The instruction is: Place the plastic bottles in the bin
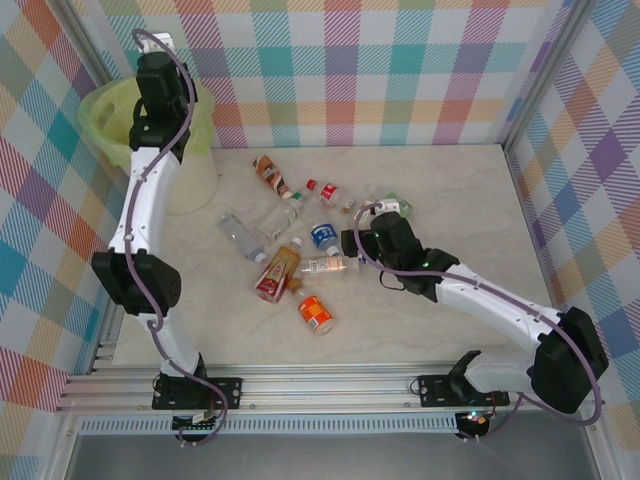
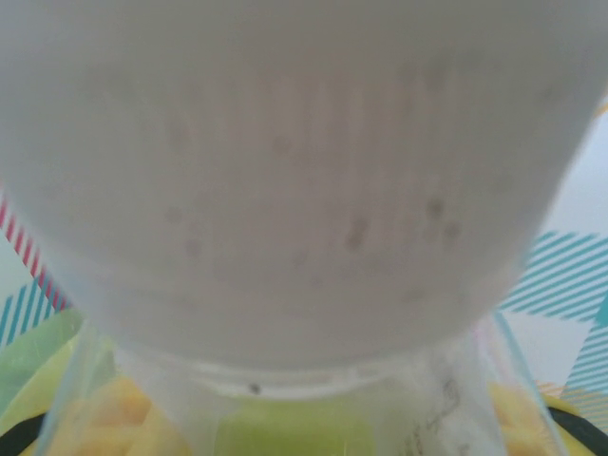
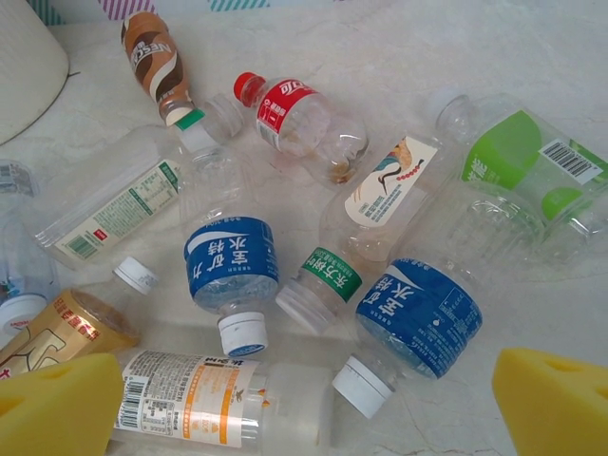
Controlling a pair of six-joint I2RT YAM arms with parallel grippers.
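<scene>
While wide apart, right gripper (image 3: 304, 410) above bottles (image 3: 231, 266).

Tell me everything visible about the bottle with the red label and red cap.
The red-label bottle is small, of clear plastic, with a red cap and a red wrap bearing white writing. It looks almost empty; a little brownish residue sits near its base. It lies on its side on the pale marbled table, cap pointing toward the brown-labelled bottle. Its base comes very close to a clear bottle with a white picture label; whether they touch I cannot tell.
</scene>
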